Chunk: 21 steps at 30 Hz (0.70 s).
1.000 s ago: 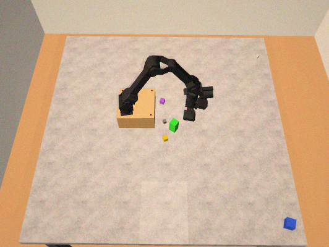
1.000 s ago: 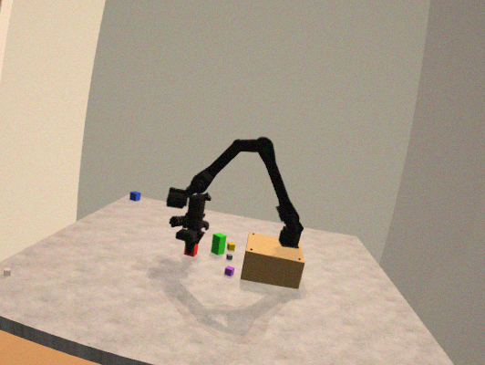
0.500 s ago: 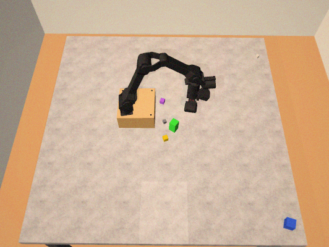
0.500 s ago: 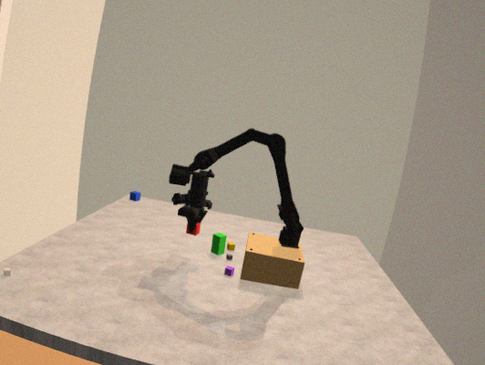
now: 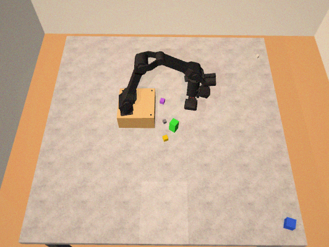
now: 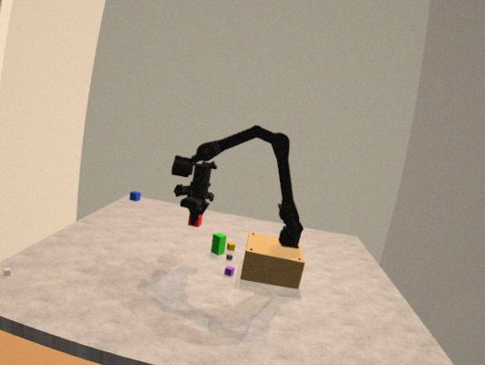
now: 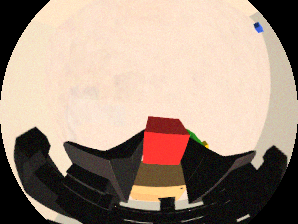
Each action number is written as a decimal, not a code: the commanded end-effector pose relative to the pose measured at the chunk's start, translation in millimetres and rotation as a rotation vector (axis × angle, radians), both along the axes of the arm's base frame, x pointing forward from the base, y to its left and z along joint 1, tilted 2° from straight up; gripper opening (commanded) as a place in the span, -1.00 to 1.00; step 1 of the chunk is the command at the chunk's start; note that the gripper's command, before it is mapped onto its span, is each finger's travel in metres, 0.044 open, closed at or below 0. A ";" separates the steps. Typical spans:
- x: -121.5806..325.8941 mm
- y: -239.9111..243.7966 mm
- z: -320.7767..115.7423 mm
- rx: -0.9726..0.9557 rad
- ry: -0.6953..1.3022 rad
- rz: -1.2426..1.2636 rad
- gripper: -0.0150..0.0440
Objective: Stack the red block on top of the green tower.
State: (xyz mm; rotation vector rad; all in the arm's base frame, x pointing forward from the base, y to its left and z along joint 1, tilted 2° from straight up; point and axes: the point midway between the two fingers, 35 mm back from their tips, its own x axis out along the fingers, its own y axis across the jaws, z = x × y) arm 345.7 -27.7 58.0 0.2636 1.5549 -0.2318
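Observation:
My gripper (image 5: 190, 105) (image 6: 195, 219) (image 7: 162, 134) points down and is shut on the red block (image 6: 196, 223) (image 7: 166, 149), held in the air well above the table. In the top view the gripper hides nearly all of the block. The green tower (image 5: 174, 125) (image 6: 219, 244) stands upright on the table. The gripper is off to one side of it, to the right and further back in the top view, and the block is apart from the tower. In the wrist view only a sliver of the green tower (image 7: 195, 137) shows beside the right finger.
A small grey cube (image 5: 164, 121) (image 6: 229, 257), a yellow cube (image 5: 165, 138) (image 6: 231, 246) and a purple cube (image 5: 162, 100) (image 6: 230, 271) lie near the tower. The arm's wooden base box (image 5: 145, 103) (image 6: 271, 265) stands beside them. A blue cube (image 5: 289, 223) (image 6: 135, 196) lies far off.

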 end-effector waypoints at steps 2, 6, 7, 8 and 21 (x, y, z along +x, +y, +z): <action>-18.9 -19.1 1.0 0.001 0.004 -0.007 -0.49; -37.5 -34.4 1.2 0.000 0.005 -0.007 -0.49; -42.3 -37.8 1.1 -0.001 0.006 -0.007 -0.49; -47.1 -41.2 1.0 -0.001 0.006 -0.007 -0.49; -100.1 -68.9 -3.1 -0.003 0.010 -0.007 -0.49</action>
